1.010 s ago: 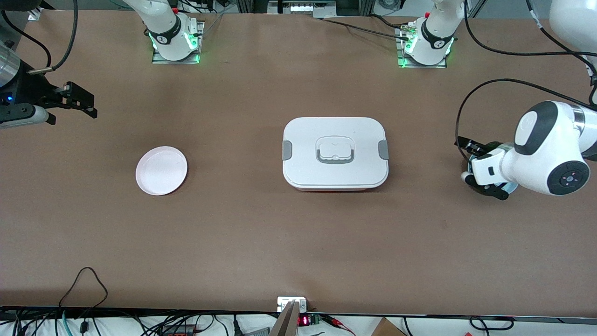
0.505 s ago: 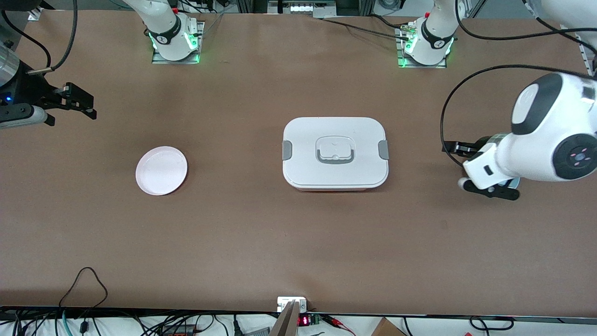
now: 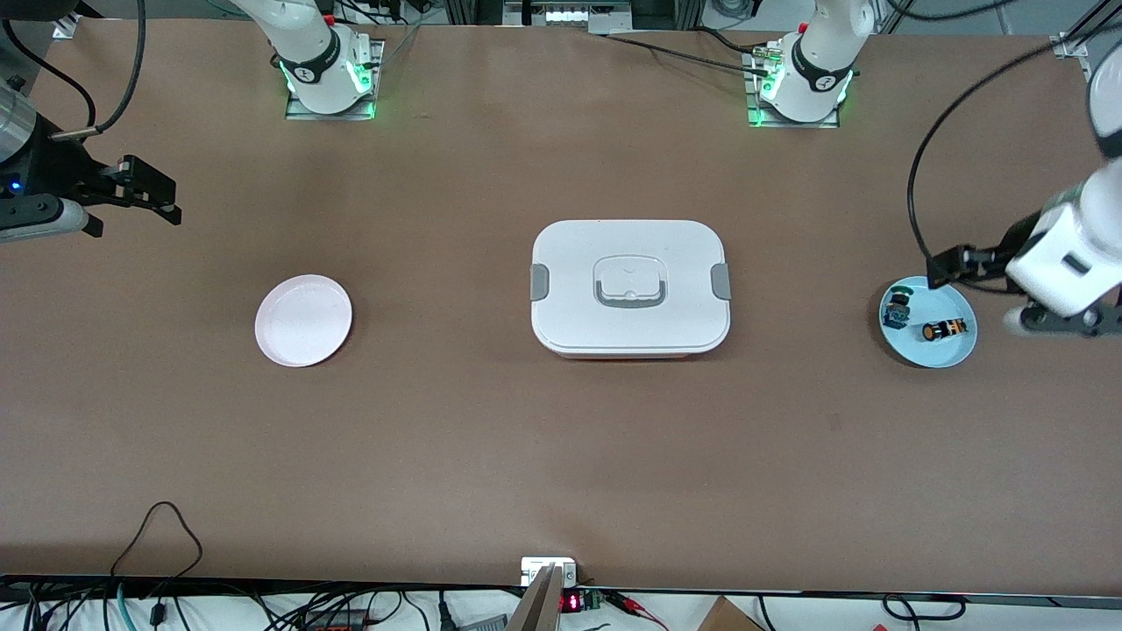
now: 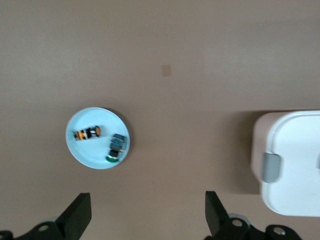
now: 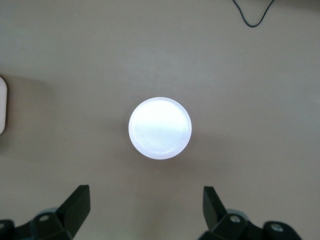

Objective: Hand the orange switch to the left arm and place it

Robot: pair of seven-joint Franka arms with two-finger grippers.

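Two switches, one orange switch (image 3: 943, 329), share one blue plate (image 3: 951, 354).

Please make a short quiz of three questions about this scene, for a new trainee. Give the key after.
1. True or false: the orange switch lies on the blue plate.
2. What shares that plate with it? A) a green-capped switch B) a coin C) nothing
3. Fill in: the pink plate lies toward the ____ arm's end of the table, away from the box.

Key: 1 true. 2 A, the green-capped switch. 3 right.
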